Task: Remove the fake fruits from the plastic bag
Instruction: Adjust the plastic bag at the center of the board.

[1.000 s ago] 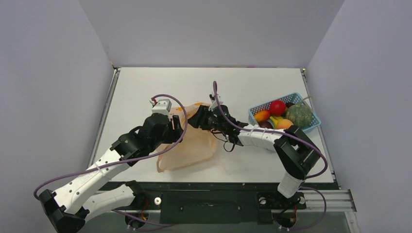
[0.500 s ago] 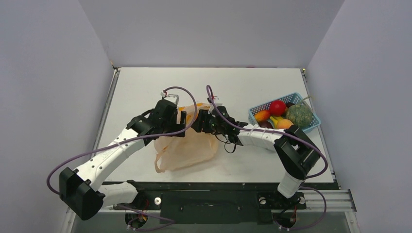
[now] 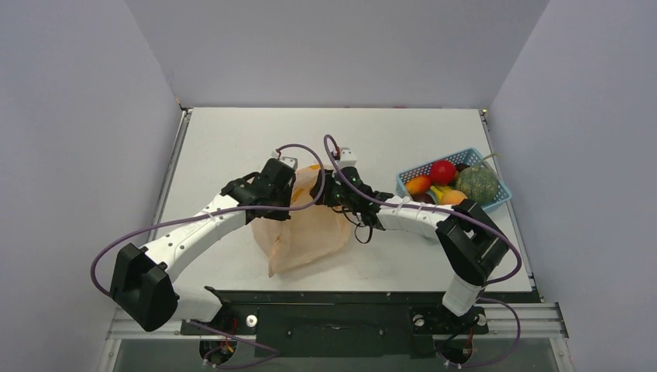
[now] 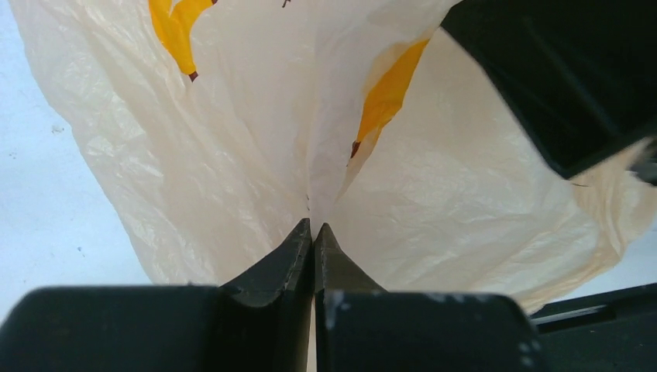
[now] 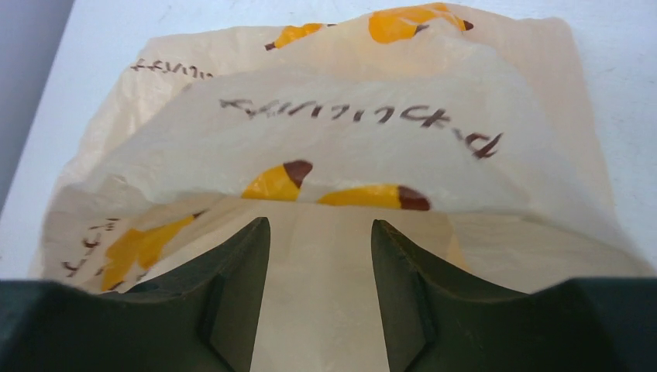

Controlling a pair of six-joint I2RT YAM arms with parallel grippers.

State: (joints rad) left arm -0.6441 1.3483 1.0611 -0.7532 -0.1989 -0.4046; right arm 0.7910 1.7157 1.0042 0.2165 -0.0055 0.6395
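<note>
Mid-table, both arms met over the thin, crinkly peach-orange plastic bag (image 3: 306,231), which lay rumpled on the white tabletop (image 3: 232,139) between the arms and nearer the front edge than the back. Its film carried small yellow-orange banana prints and dark lettering.

The left gripper (image 4: 313,231) had its fingers pressed tight together, tip to tip. A pleat of the plastic bag was nipped right at the points, and creases fanned out from the pinch. From above, that gripper sat at the bag's far left corner, with the film hanging down from it toward the front.

The right gripper (image 5: 320,229) came in from the opposite side, low and level. Its two fingers were spread well apart and gripped nothing. Bag film filled the gap between them, and the tips reached up to a folded edge of the bag. Whether they had slipped under that fold, the wrist view did not show. The black block of this gripper also cut into the upper right of the left wrist view, so the two were working very close together.

Off to the right, well apart from the bag, stood the light blue perforated plastic basket (image 3: 411,171) with fake fruits piled in it: a glossy red one (image 3: 443,171), the ribbed green melon (image 3: 476,184), an orange (image 3: 419,184), a peach (image 3: 454,198), a bit of yellow banana (image 3: 439,191) and a dark maroon one (image 3: 425,199).

Whether any fruit lay inside the bag could not be told.
</note>
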